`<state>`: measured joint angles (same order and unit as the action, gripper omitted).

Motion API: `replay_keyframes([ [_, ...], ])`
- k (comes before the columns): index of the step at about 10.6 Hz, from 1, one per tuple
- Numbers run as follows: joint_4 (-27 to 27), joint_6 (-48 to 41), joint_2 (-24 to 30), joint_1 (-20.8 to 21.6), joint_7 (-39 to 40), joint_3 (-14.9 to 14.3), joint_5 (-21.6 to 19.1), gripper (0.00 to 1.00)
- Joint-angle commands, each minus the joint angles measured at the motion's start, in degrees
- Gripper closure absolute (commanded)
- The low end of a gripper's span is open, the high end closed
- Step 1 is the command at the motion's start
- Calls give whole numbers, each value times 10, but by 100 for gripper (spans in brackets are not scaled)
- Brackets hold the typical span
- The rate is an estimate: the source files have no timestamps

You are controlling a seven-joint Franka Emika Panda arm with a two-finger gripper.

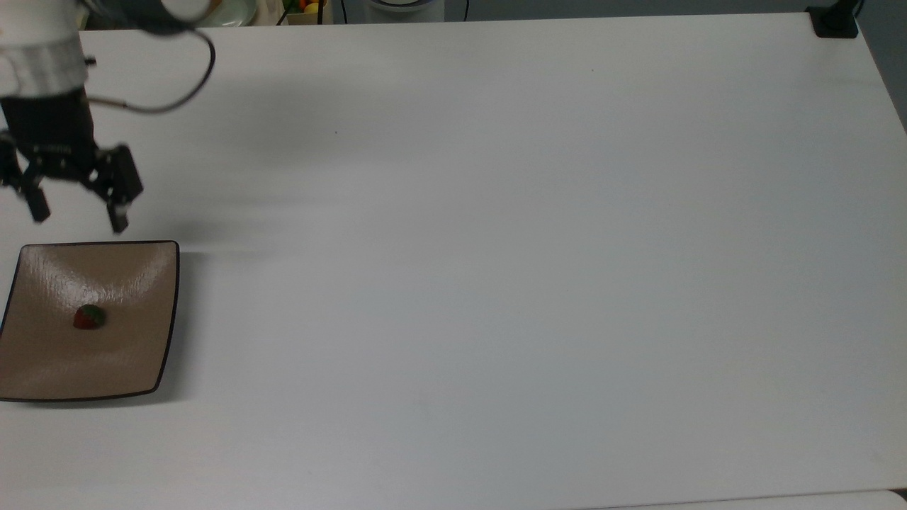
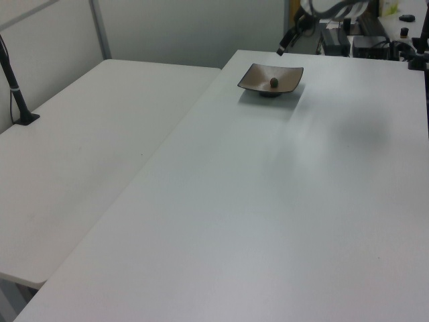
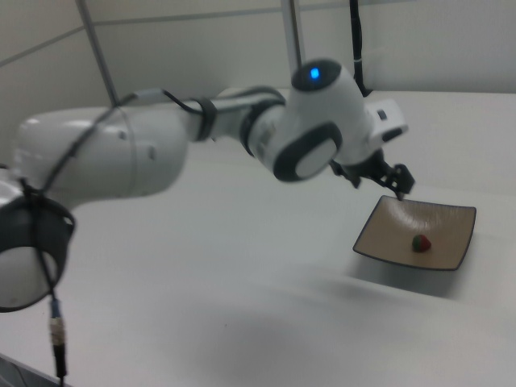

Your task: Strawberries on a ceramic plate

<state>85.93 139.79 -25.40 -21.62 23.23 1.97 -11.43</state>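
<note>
Clearly the gripper (image 1: 76,216) is released: its two black fingers (image 1: 118,218) stand apart with nothing between them, and it hangs above the bare table, just beyond the far edge of the plate as the top view shows it. In the right view the gripper (image 3: 397,187) is near the plate's corner and the big white arm (image 3: 201,137) stretches behind it.

The strawberry (image 1: 89,317) lies on the ceramic plate (image 1: 142,354), a little to the top view's left of the plate's middle, and touches nothing else. It is very small against the plate, red with a green leafy cap. I judge it is light and soft, so a hard squeeze could bruise it or make it slip out sideways. If it must be taken again, the better hold is across the widest part of the red body, with gentle force, not on the leaves, which are thin and would give way. Its rounded form may also roll a little on the glossy surface.

The plate is square with rounded corners, tan-brown, shiny, with a thin dark rim and sides that curve upward; in the left view the plate (image 2: 258,83) sits like a shallow dish. Ceramic is stiff, rather heavy and brittle, and its glaze looks slippery. The table (image 1: 496,248) is white, flat and matte.
</note>
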Motion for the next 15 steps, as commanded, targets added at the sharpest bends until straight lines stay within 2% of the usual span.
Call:
replay_keyframes([
  [1,42,-193,113,8,-19,-7,-14,0],
  [3,37,-280,163,17,-67,-8,-12,0],
  [7,37,-391,235,77,-110,-8,-6,0],
  [10,37,-417,255,148,-156,-10,1,0],
  [13,38,-415,251,229,-210,-30,29,0],
  [15,41,-413,245,267,-210,-49,57,0],
])
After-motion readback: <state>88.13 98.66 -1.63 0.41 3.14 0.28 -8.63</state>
